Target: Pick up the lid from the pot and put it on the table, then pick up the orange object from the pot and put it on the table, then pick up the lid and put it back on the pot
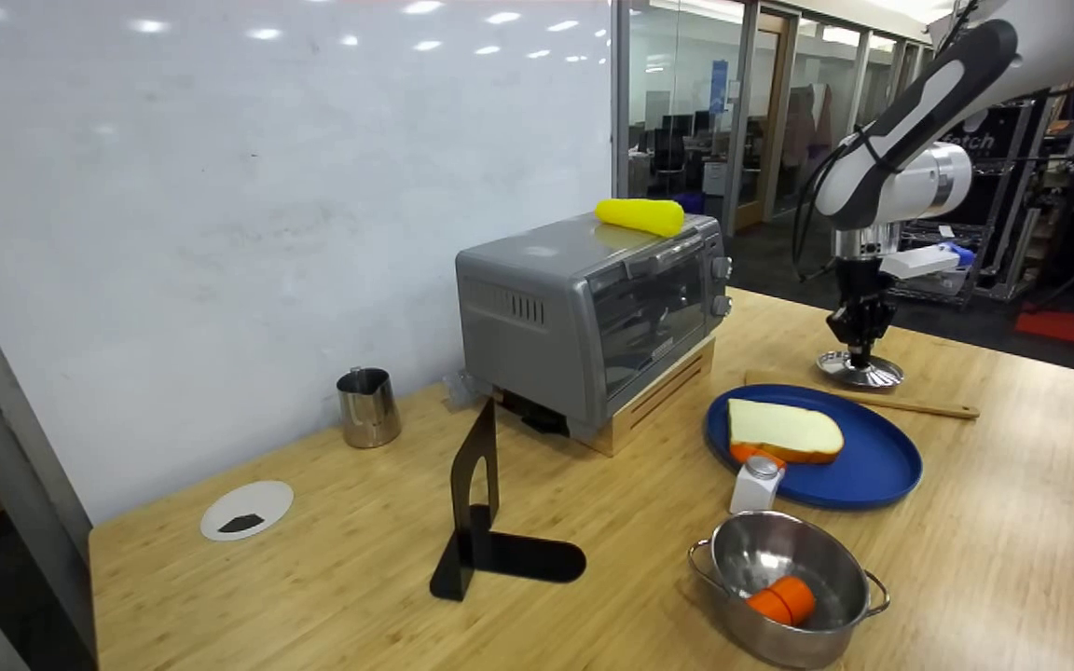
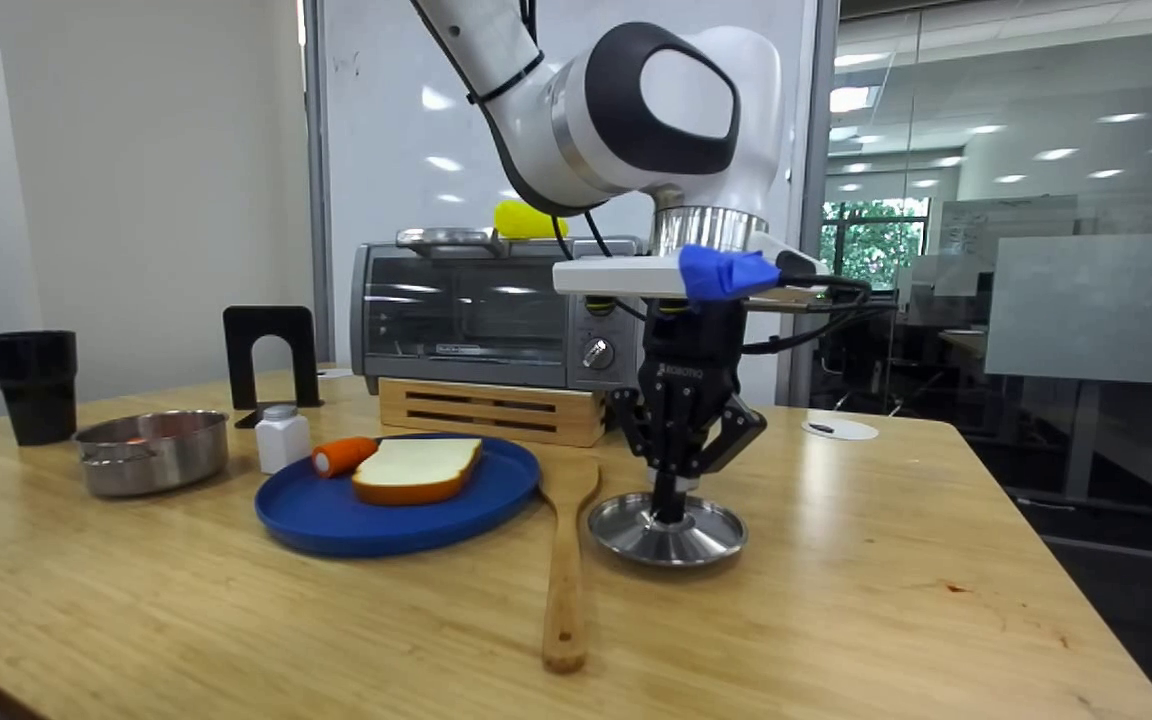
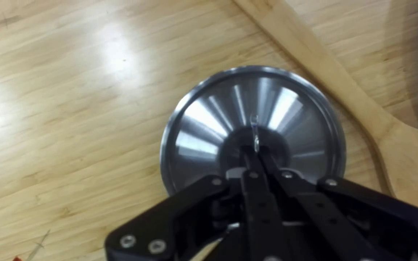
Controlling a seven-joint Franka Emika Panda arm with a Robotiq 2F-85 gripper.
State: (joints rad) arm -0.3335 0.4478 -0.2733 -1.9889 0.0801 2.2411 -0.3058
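The shiny steel lid (image 1: 882, 376) is at the right part of the wooden table (image 1: 332, 587), low over or on its surface; I cannot tell if it touches. My gripper (image 2: 669, 512) points down at the lid's middle. In the wrist view its fingertips (image 3: 255, 149) are together on the lid's thin upright handle, with the lid (image 3: 201, 127) below. The open steel pot (image 1: 751, 634) stands at the near edge of an exterior view. The orange object (image 1: 784, 601) lies inside it. The pot (image 2: 151, 465) mostly hides that object in an exterior view.
A wooden spatula (image 2: 566, 570) lies close beside the lid. A blue plate (image 2: 336, 530) holds a bread slice (image 2: 421, 470) and an orange carrot-like item (image 2: 344, 456). A white shaker (image 2: 283, 440) stands between plate and pot. A toaster oven (image 1: 537, 317) and black bookend (image 1: 472, 522) stand farther off.
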